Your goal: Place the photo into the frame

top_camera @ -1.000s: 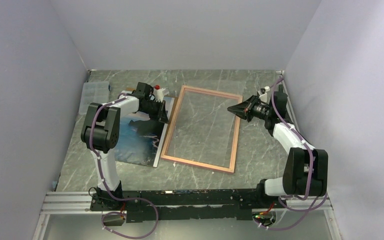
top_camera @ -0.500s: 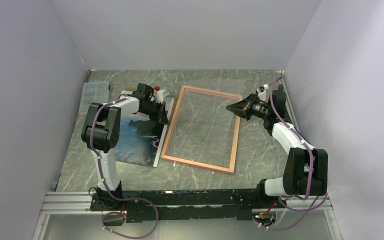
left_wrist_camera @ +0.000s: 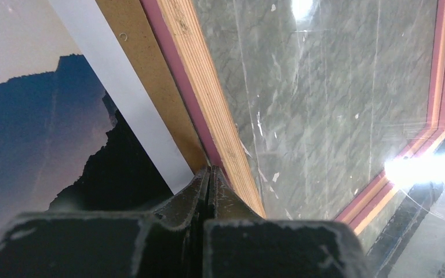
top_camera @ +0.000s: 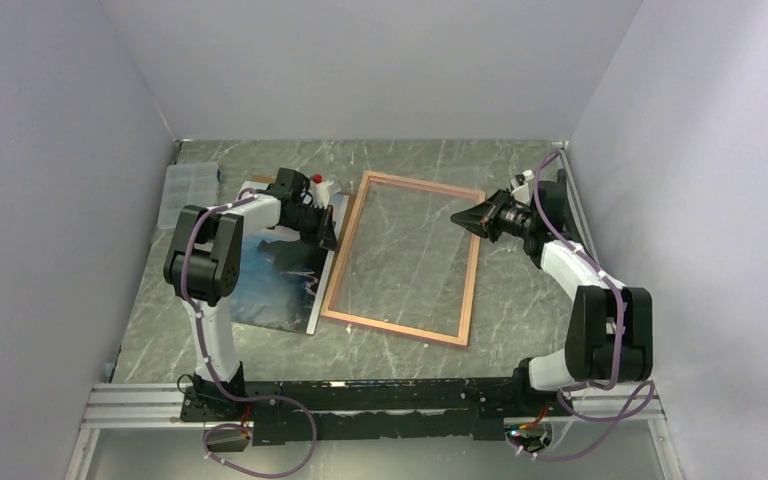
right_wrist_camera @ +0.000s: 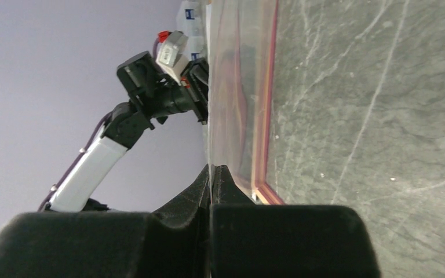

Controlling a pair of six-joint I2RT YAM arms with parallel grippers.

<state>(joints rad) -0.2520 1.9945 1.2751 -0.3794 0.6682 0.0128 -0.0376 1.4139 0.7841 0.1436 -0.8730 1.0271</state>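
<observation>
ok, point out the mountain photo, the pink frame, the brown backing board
Glossy rectangular mountain photo (top_camera: pixel 278 290), top view, lower blue area.
Thin-railed pink rectangular frame (top_camera: pixel 393 327), top view, near rail.
Plain brown backing board (left_wrist_camera: pixel 156 81), left wrist view, exposed strip.

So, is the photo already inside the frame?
No, the photo lies beside the frame, outside its left rail.

The left arm (top_camera: pixel 245 210) covers part of the photo (top_camera: pixel 278 285).
</observation>
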